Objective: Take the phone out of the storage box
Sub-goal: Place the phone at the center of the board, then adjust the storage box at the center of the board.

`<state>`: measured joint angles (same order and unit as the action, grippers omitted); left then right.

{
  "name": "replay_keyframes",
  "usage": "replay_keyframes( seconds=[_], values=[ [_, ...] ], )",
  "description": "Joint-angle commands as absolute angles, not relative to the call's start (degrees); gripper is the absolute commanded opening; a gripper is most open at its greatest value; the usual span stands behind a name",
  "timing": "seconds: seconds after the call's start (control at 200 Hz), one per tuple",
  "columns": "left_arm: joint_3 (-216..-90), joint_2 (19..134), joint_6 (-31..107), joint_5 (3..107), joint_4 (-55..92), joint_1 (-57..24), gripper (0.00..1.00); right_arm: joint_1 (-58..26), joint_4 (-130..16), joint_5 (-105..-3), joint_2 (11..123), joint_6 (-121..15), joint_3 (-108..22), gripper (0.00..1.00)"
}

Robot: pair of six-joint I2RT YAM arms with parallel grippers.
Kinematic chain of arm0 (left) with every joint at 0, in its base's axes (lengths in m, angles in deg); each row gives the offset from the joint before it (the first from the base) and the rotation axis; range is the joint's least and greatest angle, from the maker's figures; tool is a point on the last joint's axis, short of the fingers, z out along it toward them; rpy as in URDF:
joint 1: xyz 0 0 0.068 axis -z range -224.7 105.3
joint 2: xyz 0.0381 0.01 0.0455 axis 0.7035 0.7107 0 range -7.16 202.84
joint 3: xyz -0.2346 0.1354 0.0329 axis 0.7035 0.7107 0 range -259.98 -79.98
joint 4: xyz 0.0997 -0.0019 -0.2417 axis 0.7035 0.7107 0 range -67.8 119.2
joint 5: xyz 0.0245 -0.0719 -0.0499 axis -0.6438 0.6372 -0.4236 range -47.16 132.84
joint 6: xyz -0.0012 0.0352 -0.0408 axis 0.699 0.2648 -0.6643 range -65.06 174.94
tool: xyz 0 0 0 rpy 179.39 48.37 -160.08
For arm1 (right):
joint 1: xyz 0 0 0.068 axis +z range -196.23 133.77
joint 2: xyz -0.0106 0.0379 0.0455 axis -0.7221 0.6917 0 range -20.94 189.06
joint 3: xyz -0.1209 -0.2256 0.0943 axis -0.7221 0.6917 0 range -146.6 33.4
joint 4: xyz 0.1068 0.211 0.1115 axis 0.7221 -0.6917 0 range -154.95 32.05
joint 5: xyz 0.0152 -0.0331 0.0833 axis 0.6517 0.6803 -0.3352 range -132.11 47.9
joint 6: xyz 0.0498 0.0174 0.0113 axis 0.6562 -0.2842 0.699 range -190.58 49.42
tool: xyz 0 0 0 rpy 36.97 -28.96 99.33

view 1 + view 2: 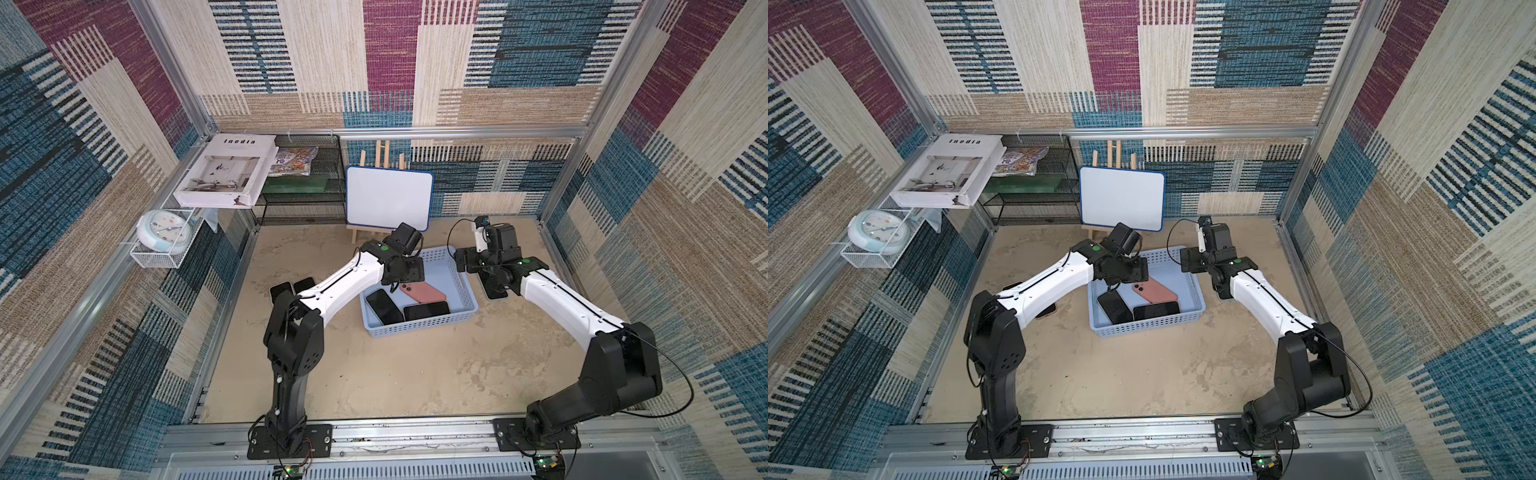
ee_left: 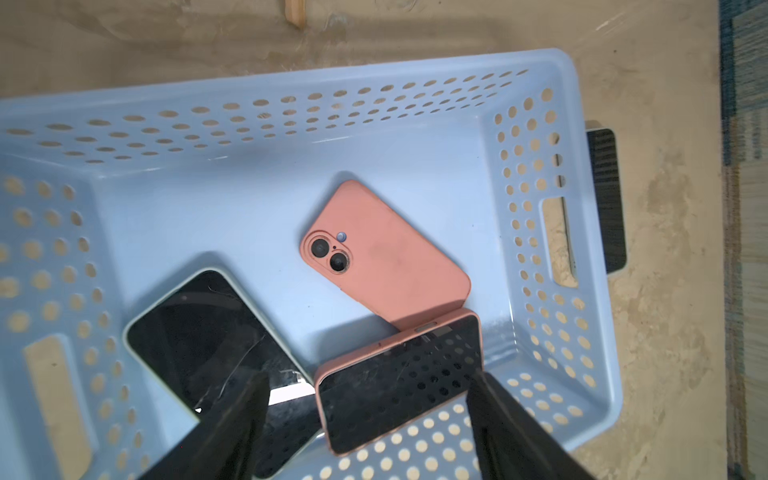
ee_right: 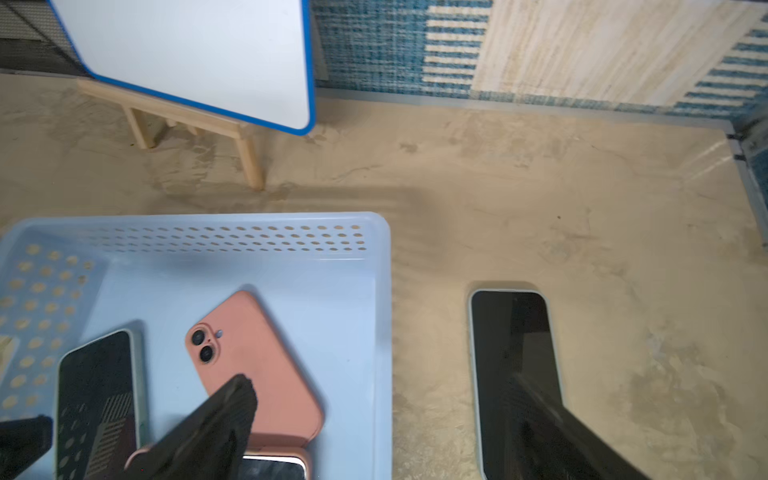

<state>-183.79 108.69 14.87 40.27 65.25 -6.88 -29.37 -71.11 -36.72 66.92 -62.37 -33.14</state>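
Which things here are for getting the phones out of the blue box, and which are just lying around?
For the job: storage box, pink phone lying face down, dark-screen phone, pink-cased phone with its screen up, left end effector partly open over the box.

Just lying about: whiteboard, clock, book, black mesh rack.

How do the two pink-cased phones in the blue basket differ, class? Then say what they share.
The face-down phone shows its pink back and two lenses; the screen-up phone shows dark glass. The face-down phone lies mid-floor; the screen-up phone lies by a perforated side wall. Both have pink cases and lie in the basket.
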Motion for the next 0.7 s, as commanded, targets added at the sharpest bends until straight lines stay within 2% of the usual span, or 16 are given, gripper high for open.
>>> replay_keyframes(
  seconds=[0.0,0.446,0.691],
  values=[
    [-187.50,112.75,7.04,36.86,68.42,-6.64,0.80,-30.96,-70.71,-36.08,67.15,-60.12,-31.89,0.98],
    [-203.48,127.41,-7.71,34.69,77.03,-6.56,0.81,-32.57,-66.95,-39.32,66.42,-60.91,-29.22,0.98],
    [-204.81,130.19,-12.04,34.64,78.78,-6.63,0.80,-32.66,-68.62,-49.93,68.49,-62.29,-30.78,0.78]
  ],
)
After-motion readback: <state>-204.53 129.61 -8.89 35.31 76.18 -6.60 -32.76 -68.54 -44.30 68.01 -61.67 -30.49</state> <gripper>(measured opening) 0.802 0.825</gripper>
